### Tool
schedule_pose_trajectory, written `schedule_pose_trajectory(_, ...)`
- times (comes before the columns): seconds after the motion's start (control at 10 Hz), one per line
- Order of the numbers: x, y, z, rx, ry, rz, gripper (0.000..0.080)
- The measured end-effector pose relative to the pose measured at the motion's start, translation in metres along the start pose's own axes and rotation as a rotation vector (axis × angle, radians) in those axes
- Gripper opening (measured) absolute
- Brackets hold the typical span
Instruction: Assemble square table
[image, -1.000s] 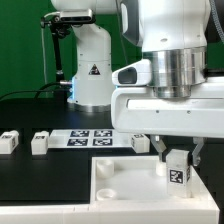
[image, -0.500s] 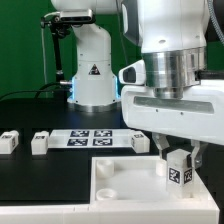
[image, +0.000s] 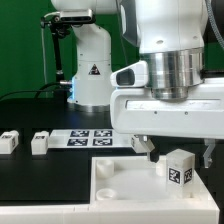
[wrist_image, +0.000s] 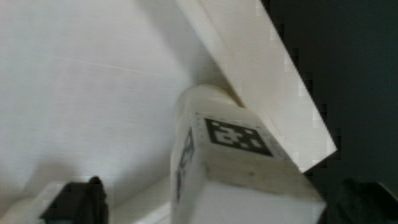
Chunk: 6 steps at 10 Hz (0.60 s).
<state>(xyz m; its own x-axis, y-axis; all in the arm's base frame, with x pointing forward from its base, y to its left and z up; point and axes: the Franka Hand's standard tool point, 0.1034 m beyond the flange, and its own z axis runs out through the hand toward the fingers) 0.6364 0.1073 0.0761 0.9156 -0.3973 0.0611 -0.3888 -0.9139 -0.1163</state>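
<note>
The square table's white tray-like top lies at the front of the black table. One short white leg with a tag stands upright in the top's corner on the exterior view's right. My gripper hangs over this leg, open, with a dark finger on each side and clear of it. In the wrist view the leg stands against the top's raised rim, and the gripper shows its two fingertips spread wide apart. Two more legs rest at the exterior view's left.
The marker board lies flat behind the table top. Another white piece sits beside it, partly hidden by my finger. A white robot base with a dark stand rises at the back.
The jaws have spread from closed on the leg to wide open, letting it go. The leg stays upright in the corner of the top.
</note>
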Motion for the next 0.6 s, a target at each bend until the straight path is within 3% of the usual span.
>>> schedule_pose_trajectory(0.1, -0.0019, -0.0012, 0.0012, -0.012, 0.001, -0.128, 0.0648)
schedule_pose_trajectory(0.6, -0.0030, -0.0061, 0.0000, -0.019, 0.000, -0.693, 0.0648)
